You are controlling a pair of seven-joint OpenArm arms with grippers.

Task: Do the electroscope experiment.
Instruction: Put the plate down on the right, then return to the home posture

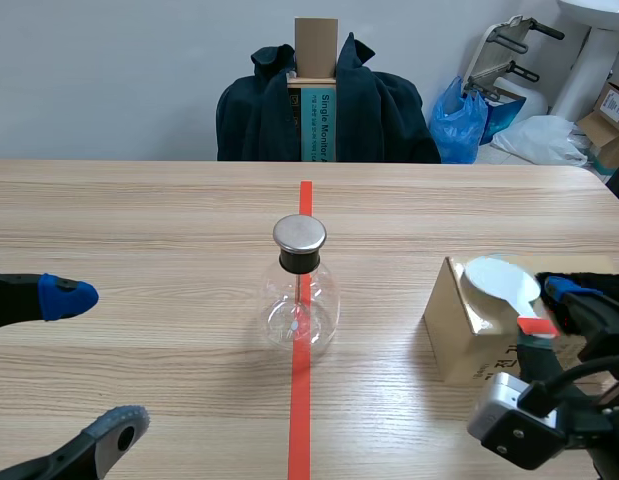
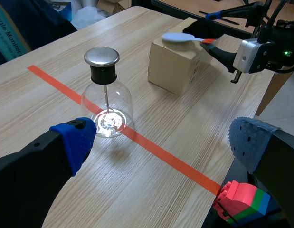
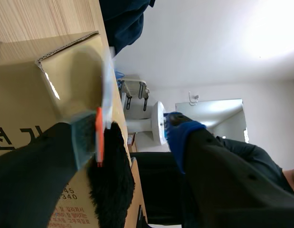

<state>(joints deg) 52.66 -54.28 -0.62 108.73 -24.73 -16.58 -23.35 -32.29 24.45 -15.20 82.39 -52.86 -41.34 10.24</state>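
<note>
The electroscope, a clear glass flask [image 1: 300, 305] with a round metal cap [image 1: 299, 234], stands on the red tape line at mid-table; it also shows ahead of my left gripper [image 2: 107, 102]. My left gripper [image 1: 89, 365] [image 2: 161, 147] is open, low on the left, with nothing between its fingers. A white round paddle [image 1: 501, 279] [image 2: 180, 38] with an orange handle [image 3: 99, 135] lies on a cardboard box [image 1: 469, 335] [image 3: 37, 95]. My right gripper [image 1: 554, 312] [image 3: 132, 135] is open and straddles that handle, which lies against one pad.
A black furry cloth [image 3: 111, 175] lies on the box beside the paddle. Beyond the far table edge stands a chair draped with a dark jacket [image 1: 324, 110]. A blue bag [image 1: 459, 125] and boxes lie at the back right.
</note>
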